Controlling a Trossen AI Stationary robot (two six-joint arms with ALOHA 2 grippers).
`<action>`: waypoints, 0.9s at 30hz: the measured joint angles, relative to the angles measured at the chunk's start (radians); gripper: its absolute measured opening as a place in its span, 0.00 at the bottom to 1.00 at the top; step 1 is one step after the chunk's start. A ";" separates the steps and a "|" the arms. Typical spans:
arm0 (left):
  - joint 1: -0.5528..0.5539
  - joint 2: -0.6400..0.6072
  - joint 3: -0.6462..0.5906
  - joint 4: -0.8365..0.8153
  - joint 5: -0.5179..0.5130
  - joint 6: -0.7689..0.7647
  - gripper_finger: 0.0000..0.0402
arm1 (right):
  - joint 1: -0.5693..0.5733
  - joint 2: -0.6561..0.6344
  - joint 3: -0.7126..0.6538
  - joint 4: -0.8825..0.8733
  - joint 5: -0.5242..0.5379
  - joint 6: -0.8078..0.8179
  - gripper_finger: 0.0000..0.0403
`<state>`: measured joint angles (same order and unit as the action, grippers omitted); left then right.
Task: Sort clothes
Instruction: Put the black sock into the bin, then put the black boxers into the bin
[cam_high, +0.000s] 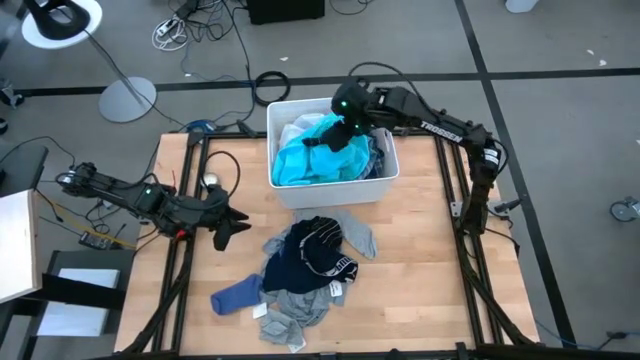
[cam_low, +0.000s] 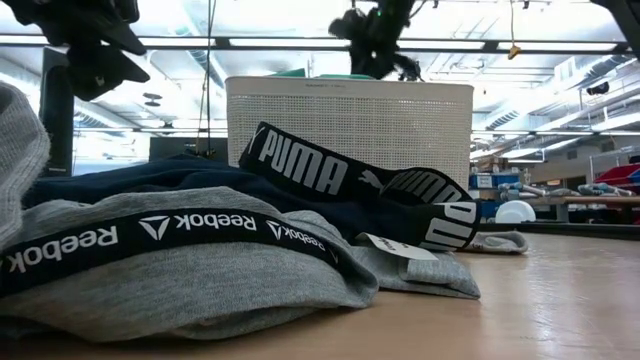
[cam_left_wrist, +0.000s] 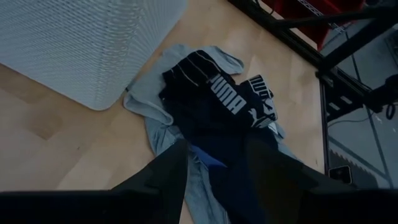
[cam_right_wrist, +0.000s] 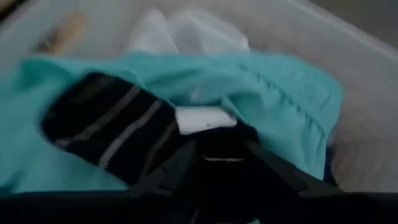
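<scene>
A white bin (cam_high: 385, 186) stands at the table's far middle with a turquoise top (cam_high: 300, 165) inside. My right gripper (cam_high: 338, 128) hangs over the bin, its fingers apart around a dark striped piece (cam_right_wrist: 106, 127) that lies on the turquoise top (cam_right_wrist: 292, 99). On the table in front of the bin lies a pile: a dark navy piece with white lettering (cam_high: 318, 252), grey underwear and a blue sock (cam_high: 235, 297). My left gripper (cam_high: 236, 224) waits open at the pile's left, above the table. My right gripper comes slanting down from above, one finger (cam_right_wrist: 177, 171) on either side of the dark striped piece's end by its white label (cam_right_wrist: 205, 119). Whether the fingers touch the cloth, I cannot tell. Most of the piece rests on the turquoise top.
Black frame rails (cam_high: 452, 190) run along the table's left and right sides. Bare wood (cam_high: 440, 280) shows to the right of the pile. In the low view the grey underwear (cam_low: 180, 280) fills the foreground, and the bin (cam_low: 350, 120) rises behind the pile.
</scene>
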<state>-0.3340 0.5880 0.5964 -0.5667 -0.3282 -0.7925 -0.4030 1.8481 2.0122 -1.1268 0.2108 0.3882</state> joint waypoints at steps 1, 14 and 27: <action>0.000 0.000 0.000 0.000 -0.003 0.000 0.43 | -0.005 0.001 -0.009 -0.007 -0.012 -0.003 0.35; 0.000 0.000 0.000 0.000 -0.009 -0.023 0.43 | 0.037 -0.198 0.042 -0.084 -0.070 0.017 0.48; 0.000 0.000 0.000 -0.001 -0.014 0.005 0.43 | 0.526 -0.249 -0.164 -0.045 0.105 0.261 0.44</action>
<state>-0.3336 0.5880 0.5964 -0.5675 -0.3420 -0.7876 0.1229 1.5989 1.8477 -1.1717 0.3154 0.6493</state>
